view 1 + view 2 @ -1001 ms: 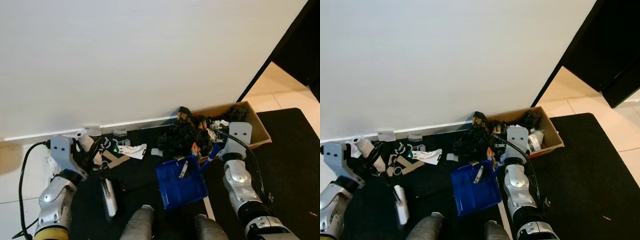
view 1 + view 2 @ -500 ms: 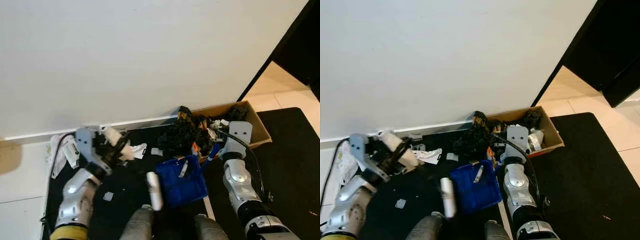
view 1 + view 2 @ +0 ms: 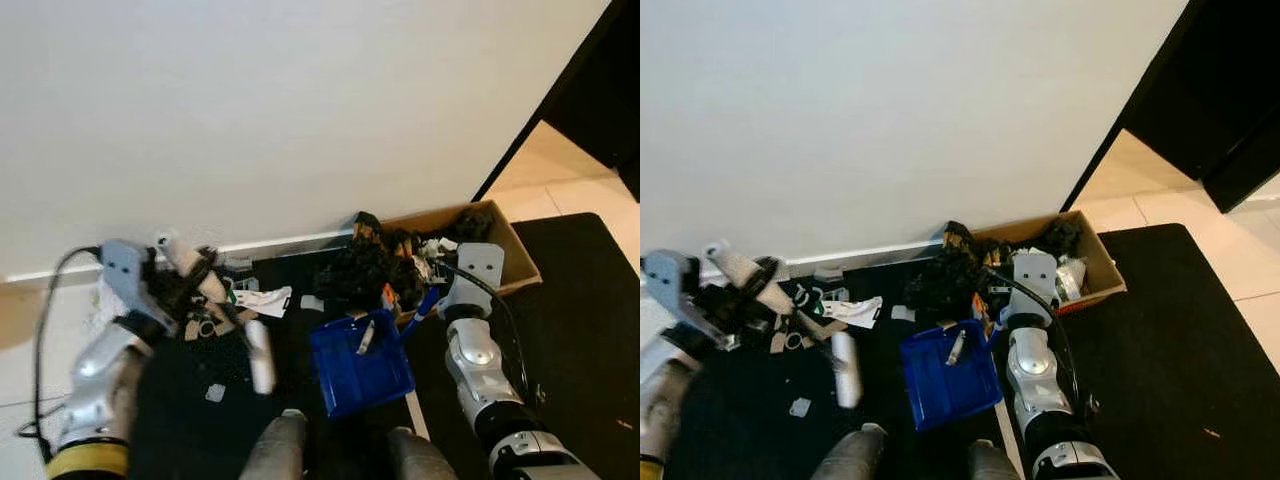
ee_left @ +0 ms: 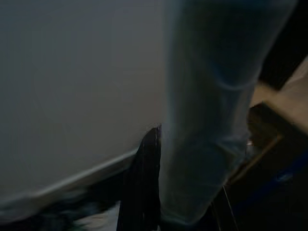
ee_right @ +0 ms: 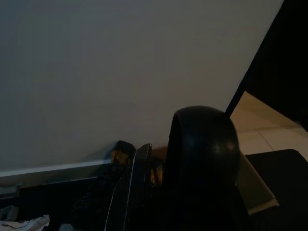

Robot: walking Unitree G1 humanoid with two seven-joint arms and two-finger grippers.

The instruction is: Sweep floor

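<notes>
While the right hand [image 3: 428, 300] clamps the blue dustpan's [image 3: 360, 362] handle, the left hand [image 3: 192, 283] is closed around a white brush [image 3: 215, 300] whose long axis slants toward that pan; paper litter [image 3: 262, 299] lies between them on the black mat [image 3: 185, 400].

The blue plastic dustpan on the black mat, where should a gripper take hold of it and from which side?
Grip the blue plastic dustpan by its blue handle, the narrow part sticking out toward the cardboard box. Come from the robot's right, where the right gripper already is; the wide open tray faces left toward the litter and is too broad to clamp.
</notes>
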